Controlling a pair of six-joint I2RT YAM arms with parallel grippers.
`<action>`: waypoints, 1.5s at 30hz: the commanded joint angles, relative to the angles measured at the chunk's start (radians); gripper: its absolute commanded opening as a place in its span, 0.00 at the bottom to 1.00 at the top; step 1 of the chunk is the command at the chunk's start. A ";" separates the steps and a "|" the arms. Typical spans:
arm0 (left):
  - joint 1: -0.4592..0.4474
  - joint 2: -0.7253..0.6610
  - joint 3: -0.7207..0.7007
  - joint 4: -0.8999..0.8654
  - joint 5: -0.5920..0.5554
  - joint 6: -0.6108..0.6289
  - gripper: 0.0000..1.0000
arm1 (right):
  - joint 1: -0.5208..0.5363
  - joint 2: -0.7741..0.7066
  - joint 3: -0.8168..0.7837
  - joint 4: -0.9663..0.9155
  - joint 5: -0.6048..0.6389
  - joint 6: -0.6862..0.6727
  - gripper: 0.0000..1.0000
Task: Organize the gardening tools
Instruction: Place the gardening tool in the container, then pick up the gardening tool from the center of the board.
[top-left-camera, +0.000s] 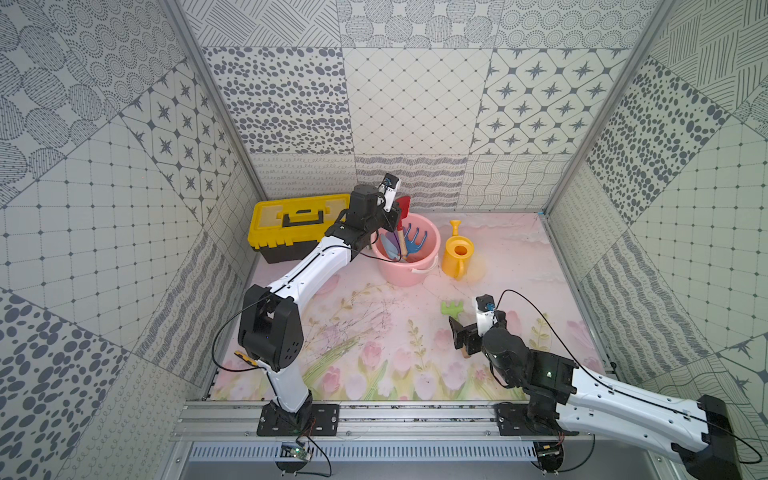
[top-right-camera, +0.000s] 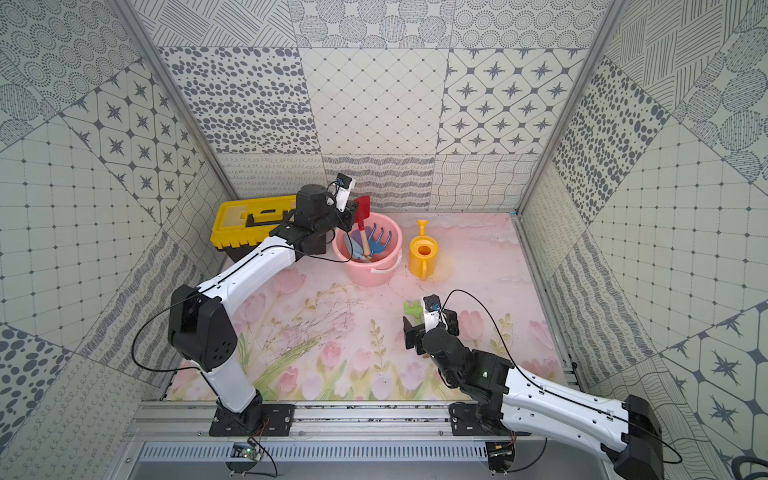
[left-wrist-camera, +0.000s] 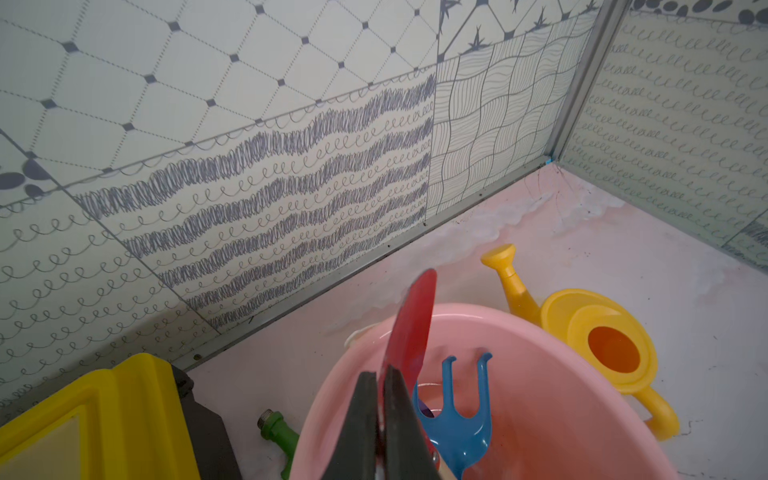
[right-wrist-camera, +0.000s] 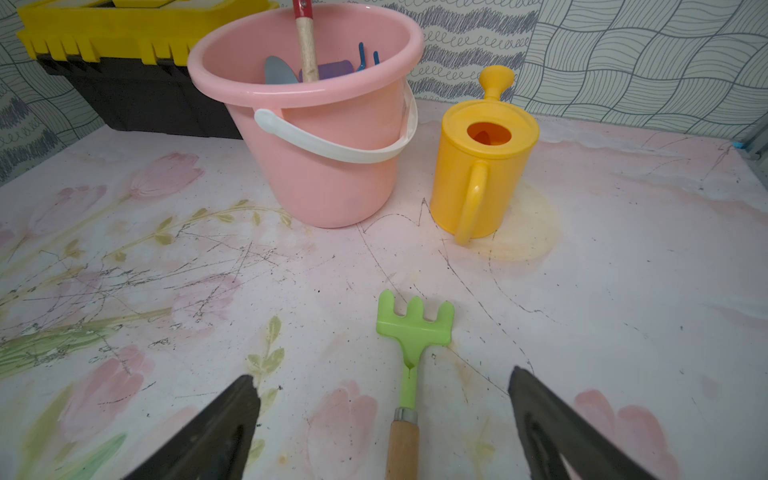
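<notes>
Presently, left jaws clamped on red spade (left-wrist-camera: 409, 332), right jaws wide apart, flanking green rake (right-wrist-camera: 413, 332)

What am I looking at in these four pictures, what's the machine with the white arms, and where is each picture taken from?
It is a robot with two white-and-black arms fixed at the table's front edge, each ending in a two-fingered gripper. Two pictures come from cameras overhead, looking down on everything. The other two come from small cameras on the wrists, looking along each gripper. The left gripper is shut on a red spade, holding it upright with its wooden handle down in a pink bucket, where a blue fork stands. The right gripper is open over a green rake lying on the flowered table. A yellow watering can stands beside the bucket, and a yellow-and-black toolbox on its other side.
</notes>
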 joint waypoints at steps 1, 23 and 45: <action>0.009 0.031 -0.049 0.141 0.137 0.008 0.01 | -0.014 0.006 0.014 0.019 -0.003 0.015 0.97; -0.031 -0.267 -0.363 0.305 0.149 -0.683 0.86 | -0.052 0.041 0.011 0.019 -0.032 0.036 0.97; -0.358 -0.718 -1.006 0.211 -0.250 -0.673 1.00 | -0.259 0.180 -0.014 0.010 -0.200 0.157 0.97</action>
